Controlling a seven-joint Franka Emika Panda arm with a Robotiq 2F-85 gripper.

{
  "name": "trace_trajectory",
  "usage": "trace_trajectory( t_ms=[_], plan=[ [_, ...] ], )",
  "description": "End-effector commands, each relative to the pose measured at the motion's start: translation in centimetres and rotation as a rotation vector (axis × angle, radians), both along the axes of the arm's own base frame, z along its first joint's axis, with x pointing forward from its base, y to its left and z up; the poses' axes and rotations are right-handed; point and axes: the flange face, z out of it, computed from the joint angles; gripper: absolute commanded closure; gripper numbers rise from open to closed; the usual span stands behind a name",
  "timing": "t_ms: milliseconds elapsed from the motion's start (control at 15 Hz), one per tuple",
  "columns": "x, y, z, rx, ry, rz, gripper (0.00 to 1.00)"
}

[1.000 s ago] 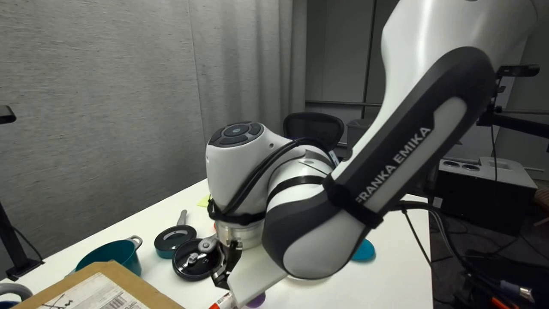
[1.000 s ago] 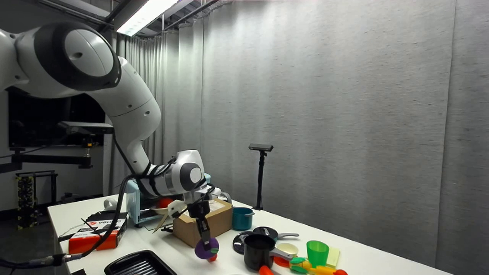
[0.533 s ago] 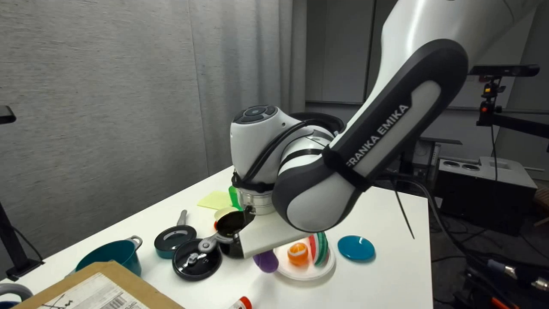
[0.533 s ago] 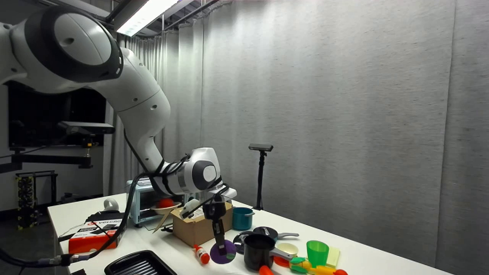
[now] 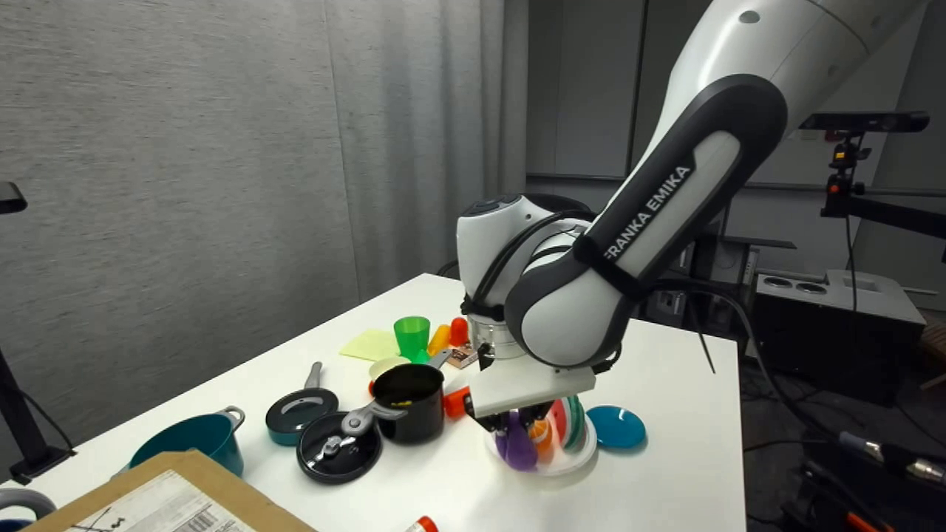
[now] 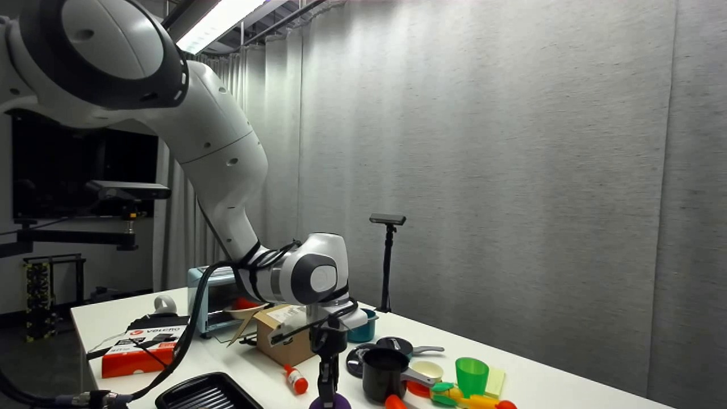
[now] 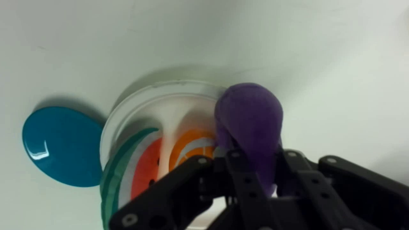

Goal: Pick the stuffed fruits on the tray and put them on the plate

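Jaws of the gripper (image 7: 262, 156) are narrow, clamped on the purple plush (image 7: 250, 111), one finger each side, rounded end pointing down. Wrist view puts it over the rim of the white plate (image 7: 166, 108); in an exterior view that's the near left part, just left of the orange plush (image 5: 544, 443). Can't tell if the purple one touches plate or neighbor. Orange and watermelon plush (image 5: 569, 421) both on the plate, watermelon to the right. Blue dish (image 5: 617, 427) just beside the plate, right side. Left of the plate: black pot (image 5: 421, 421), then black lid (image 5: 351, 464), then teal pot (image 5: 225, 447), with the cardboard box (image 5: 236, 496) at near left. Green cup (image 5: 412, 336) farther back, yellow sheet (image 5: 367, 345) left of it. In an exterior view a red-capped bottle (image 6: 296, 379) lies on the white table (image 6: 244, 363).
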Motion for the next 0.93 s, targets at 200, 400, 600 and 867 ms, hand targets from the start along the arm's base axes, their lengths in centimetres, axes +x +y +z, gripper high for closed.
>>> trace_trajectory(
  t_ms=[200,400,600,867],
  plan=[
    [-1.0,-0.7,1.1,0.024,-0.024,-0.02,0.95],
    [-0.9,-0.2,2.8,0.023,-0.105,-0.013,0.95],
    [-1.2,-0.5,3.9,0.037,-0.155,-0.027,0.95],
    [-2.4,-2.3,4.6,0.06,-0.207,-0.114,0.95]
  ],
)
